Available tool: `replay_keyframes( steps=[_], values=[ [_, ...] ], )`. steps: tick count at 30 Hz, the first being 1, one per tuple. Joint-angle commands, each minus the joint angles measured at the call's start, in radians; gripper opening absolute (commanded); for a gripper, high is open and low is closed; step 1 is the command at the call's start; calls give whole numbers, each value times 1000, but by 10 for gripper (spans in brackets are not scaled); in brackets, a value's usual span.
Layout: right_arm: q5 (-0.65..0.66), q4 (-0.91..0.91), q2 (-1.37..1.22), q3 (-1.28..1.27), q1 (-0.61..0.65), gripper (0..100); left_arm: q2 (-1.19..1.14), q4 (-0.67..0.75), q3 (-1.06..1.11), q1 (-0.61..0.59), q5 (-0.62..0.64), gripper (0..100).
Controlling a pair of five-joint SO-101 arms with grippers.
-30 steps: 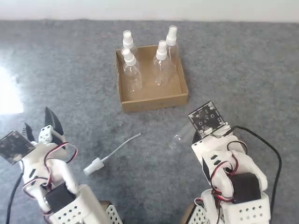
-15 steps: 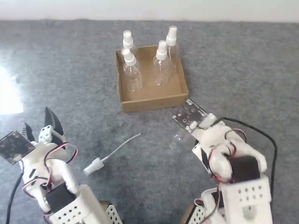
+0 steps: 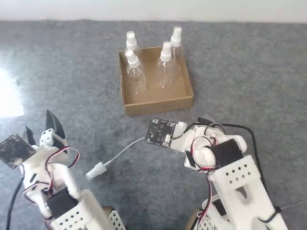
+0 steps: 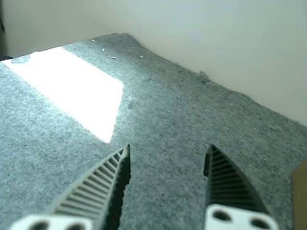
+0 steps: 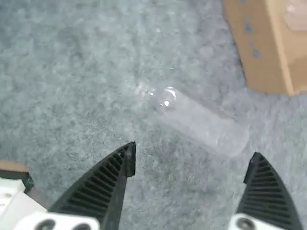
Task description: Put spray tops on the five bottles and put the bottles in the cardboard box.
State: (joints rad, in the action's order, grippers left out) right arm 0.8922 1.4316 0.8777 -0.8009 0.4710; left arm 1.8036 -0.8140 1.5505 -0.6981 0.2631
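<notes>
Right fingers (image 5: 110, 177) spread wide, holding nothing, hanging just above the desk (image 3: 249, 72).

Bare bottle (image 5: 192, 117) on its side on the desk, just ahead of my tips and inside their span. Not touching either one.

Long axis runs slantwise. It is closer to the line joining my two tips than square to it. Open neck points away from the box (image 5: 249, 48); base end sits near the box corner.

My judgement: closing as I am would catch the bottle nearly end to end. A wrist roll seems needed to set the tips across the body, then a short drop.

Left fingers (image 4: 103, 184) also open and empty, raised and aimed off at bare desk, well apart from the bottle. The right arm is plainly the nearer one.

Spray top (image 3: 98, 169) loose on the desk between the arms, head toward the left arm, thin tube trailing toward my right wrist.

Four capped bottles (image 3: 135, 72) upright in the box. This looks like the last one.
</notes>
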Motion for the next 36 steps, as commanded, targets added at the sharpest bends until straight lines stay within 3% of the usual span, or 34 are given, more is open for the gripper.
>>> replay_keyframes(
  steps=[1,8,32,36],
  values=[
    [81,-1,-45,55,25,325,23,32,-7,0,6,237],
    [183,-12,-153,58,25,325,23,32,-7,0,6,237],
    [308,-295,-533,87,16,325,23,32,-10,0,6,237],
    [319,-367,-598,87,-30,325,23,32,-10,0,6,237]
  ],
)
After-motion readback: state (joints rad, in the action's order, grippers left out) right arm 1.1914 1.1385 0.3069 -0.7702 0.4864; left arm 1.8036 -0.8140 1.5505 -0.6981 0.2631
